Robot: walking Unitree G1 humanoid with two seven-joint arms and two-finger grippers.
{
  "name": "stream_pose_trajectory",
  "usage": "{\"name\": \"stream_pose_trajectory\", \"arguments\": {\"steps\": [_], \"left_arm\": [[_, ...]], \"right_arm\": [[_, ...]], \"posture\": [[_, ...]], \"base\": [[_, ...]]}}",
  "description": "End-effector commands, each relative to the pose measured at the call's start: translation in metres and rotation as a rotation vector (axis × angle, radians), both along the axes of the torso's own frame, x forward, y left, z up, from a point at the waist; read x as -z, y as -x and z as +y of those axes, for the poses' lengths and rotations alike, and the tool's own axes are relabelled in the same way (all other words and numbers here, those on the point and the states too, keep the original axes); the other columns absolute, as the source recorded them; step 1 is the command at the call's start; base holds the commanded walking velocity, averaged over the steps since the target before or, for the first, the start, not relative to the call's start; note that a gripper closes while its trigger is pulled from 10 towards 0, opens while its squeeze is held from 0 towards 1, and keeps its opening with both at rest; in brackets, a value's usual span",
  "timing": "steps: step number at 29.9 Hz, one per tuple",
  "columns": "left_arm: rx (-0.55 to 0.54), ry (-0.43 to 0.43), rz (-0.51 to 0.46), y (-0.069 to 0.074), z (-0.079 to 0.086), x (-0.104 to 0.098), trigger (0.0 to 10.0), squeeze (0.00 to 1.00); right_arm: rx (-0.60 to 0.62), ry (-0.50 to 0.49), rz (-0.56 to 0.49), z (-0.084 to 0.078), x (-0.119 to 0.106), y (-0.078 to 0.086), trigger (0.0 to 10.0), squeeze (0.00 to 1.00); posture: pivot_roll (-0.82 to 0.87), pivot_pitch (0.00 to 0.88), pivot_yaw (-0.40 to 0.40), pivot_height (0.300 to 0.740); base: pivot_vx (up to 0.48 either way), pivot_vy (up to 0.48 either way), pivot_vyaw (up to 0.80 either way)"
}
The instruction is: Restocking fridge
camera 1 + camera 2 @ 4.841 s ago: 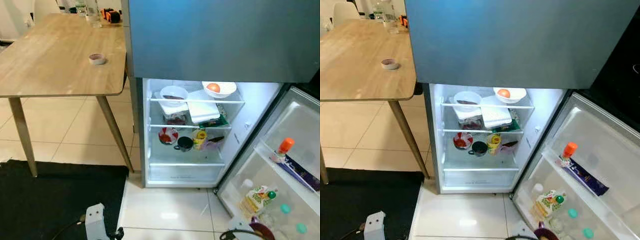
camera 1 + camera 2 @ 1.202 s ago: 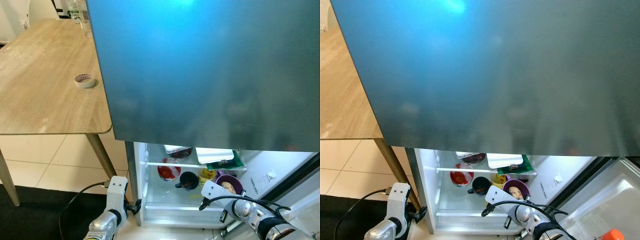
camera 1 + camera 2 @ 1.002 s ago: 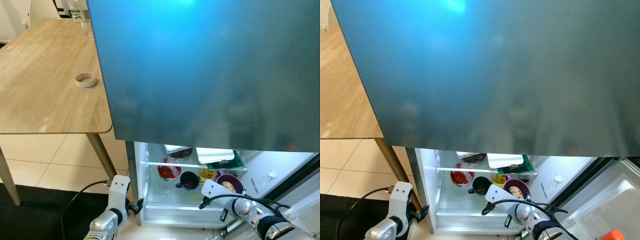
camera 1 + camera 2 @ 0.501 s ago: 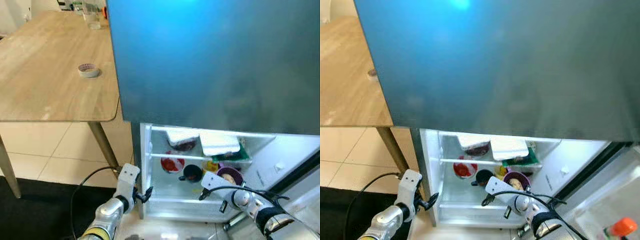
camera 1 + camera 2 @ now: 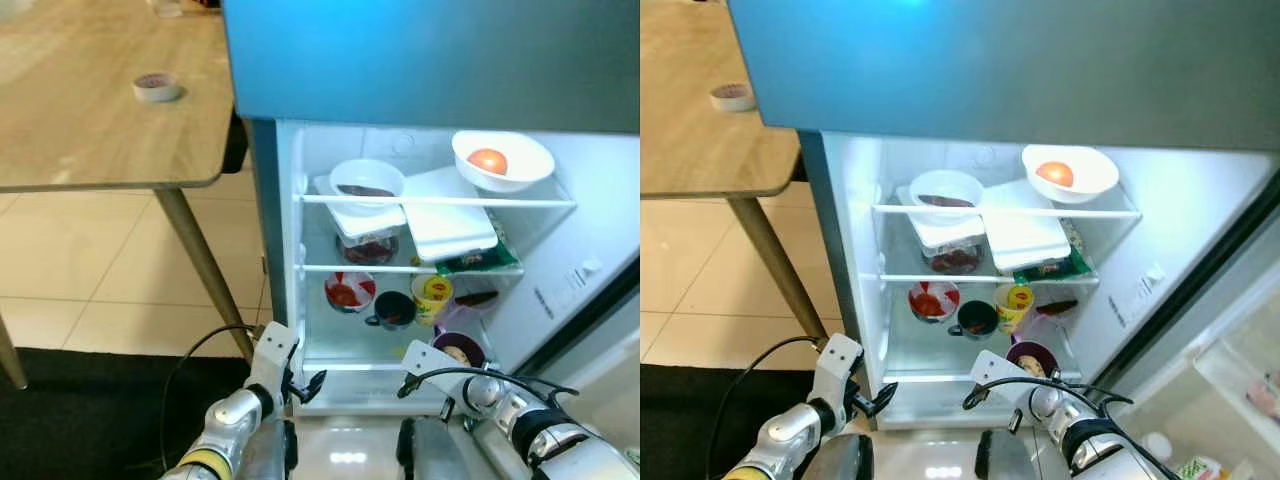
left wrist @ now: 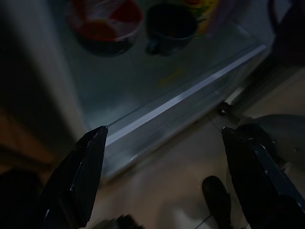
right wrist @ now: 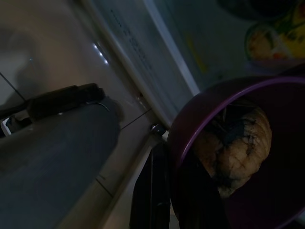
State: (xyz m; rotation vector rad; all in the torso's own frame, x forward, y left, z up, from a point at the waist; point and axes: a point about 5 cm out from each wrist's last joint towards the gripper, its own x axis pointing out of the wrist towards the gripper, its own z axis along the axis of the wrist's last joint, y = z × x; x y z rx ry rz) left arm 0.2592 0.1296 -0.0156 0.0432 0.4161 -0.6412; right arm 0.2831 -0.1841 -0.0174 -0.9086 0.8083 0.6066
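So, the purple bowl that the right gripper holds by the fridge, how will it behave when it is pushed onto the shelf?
The purple bowl looks rigid, so it will probably slide rather than bend. The lumpy food lies loose inside and may shift if the bowl tilts. The right gripper seems to grip it at the rim, so it could tip.

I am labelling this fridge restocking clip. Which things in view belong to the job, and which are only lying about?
Belonging to the job:
- purple bowl with brownish food, held by the right gripper at the bottom shelf's front
- open grey fridge
- left gripper, open, idle

Lying about:
- wooden table
- roll of tape
- black floor mat
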Motion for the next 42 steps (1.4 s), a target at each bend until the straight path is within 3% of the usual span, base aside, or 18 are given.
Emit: {"name": "stream_pose_trajectory", "arguments": {"steps": [1, 7, 16, 25, 32, 42], "left_arm": [[0.046, 0.031, -0.036, -0.004, -0.014, -0.007, 10.0, 0.00], [0.116, 0.083, -0.094, -0.011, -0.029, -0.019, 10.0, 0.00], [0.236, 0.069, -0.134, -0.006, -0.047, -0.023, 10.0, 0.00], [0.231, 0.119, -0.182, -0.002, -0.050, -0.029, 10.0, 0.00], [0.249, 0.139, -0.260, 0.017, -0.050, -0.039, 10.0, 0.00], [0.295, 0.140, -0.295, 0.038, -0.054, -0.050, 10.0, 0.00]], "right_arm": [[-0.003, 0.011, -0.027, -0.002, -0.009, -0.009, 10.0, 0.00], [-0.012, 0.012, -0.030, -0.002, -0.012, -0.012, 10.0, 0.00], [0.003, 0.022, -0.067, -0.006, -0.023, -0.023, 10.0, 0.00], [0.031, 0.041, -0.118, -0.014, -0.038, -0.036, 10.0, 0.00], [0.066, 0.087, -0.182, -0.031, -0.062, -0.053, 10.0, 0.00], [0.113, 0.117, -0.230, -0.044, -0.078, -0.062, 10.0, 0.00]], "posture": [[0.04, 0.023, -0.075, 0.555], [0.04, 0.035, -0.072, 0.530], [0.06, 0.064, -0.060, 0.490], [0.09, 0.127, -0.049, 0.470], [0.14, 0.225, -0.031, 0.435], [0.17, 0.296, -0.009, 0.405]], "base": [[0.000, 0.000, 0.00], [0.000, 0.000, 0.00], [0.000, 0.000, 0.00], [0.000, 0.000, 0.00], [0.000, 0.000, 0.00], [0.000, 0.000, 0.00]]}}
